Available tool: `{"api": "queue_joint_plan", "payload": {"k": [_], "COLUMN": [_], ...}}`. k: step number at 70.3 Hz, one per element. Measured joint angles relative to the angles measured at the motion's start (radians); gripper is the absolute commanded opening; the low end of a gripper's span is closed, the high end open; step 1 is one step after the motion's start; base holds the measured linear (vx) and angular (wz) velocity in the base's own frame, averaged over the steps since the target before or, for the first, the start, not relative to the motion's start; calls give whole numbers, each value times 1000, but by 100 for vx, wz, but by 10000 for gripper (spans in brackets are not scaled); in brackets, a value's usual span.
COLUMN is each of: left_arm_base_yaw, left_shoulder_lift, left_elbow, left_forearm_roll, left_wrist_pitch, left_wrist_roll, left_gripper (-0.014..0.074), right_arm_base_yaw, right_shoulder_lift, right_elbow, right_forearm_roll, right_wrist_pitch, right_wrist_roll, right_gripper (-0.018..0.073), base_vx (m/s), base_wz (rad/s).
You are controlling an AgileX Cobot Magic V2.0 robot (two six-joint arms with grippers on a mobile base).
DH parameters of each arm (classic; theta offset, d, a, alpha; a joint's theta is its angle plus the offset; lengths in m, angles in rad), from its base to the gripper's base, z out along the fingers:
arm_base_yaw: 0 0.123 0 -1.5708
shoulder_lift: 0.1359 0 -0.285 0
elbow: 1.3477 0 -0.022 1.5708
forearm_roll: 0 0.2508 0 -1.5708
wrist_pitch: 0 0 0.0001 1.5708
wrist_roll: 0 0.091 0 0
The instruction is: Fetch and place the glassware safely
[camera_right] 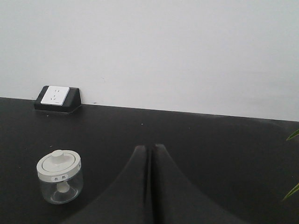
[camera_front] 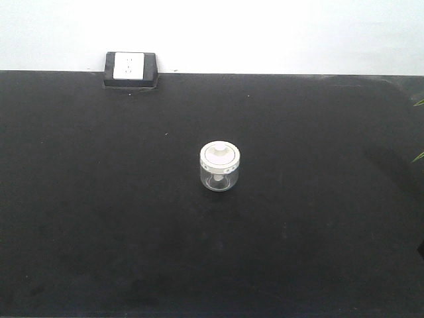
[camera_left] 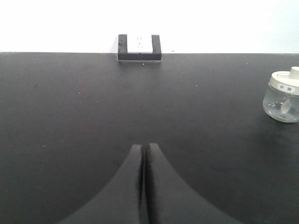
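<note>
The glass jar (camera_front: 220, 167) stands upright, lid on, near the middle of the black table (camera_front: 79, 199), with bare surface all around it. A socket box (camera_front: 130, 69) sits at the far edge against the white wall (camera_right: 187, 51); green leaf tips (camera_front: 418, 156) enter at the right. The left gripper (camera_left: 145, 148) and right gripper (camera_right: 150, 149) have fingers pressed together, empty, apart from the jar.

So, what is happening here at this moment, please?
Nothing is being handled yet. The small glass jar with the off-white lid stands upright and alone on the black table. The left gripper and the right gripper are both shut and empty, apart from the jar. A socket box sits at the table's far edge by the wall.
</note>
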Motion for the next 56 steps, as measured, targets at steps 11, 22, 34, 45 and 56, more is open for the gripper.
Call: {"api": "queue_joint_plan", "payload": {"k": [11, 22, 34, 45, 56], "left_arm_base_yaw": [0, 0, 0, 0, 0], "left_shoulder_lift": [0, 0, 0, 0, 0], "left_elbow": [0, 0, 0, 0, 0], "left_forearm_roll": [0, 0, 0, 0, 0], "left_wrist_pitch": [-4, -5, -5, -5, -5], "left_wrist_roll": [0, 0, 0, 0, 0], "left_gripper": [-7, -7, -7, -7, -7], "right_arm_base_yaw": [0, 0, 0, 0, 0], "right_shoulder_lift": [0, 0, 0, 0, 0], "right_elbow": [0, 0, 0, 0, 0], "right_forearm_roll": [0, 0, 0, 0, 0], "right_wrist_pitch": [0, 0, 0, 0, 0], "right_wrist_roll": [0, 0, 0, 0, 0], "right_gripper": [-3, -3, -3, -3, -3], "base_vx": [0, 0, 0, 0, 0], "base_wz": [0, 0, 0, 0, 0]}}
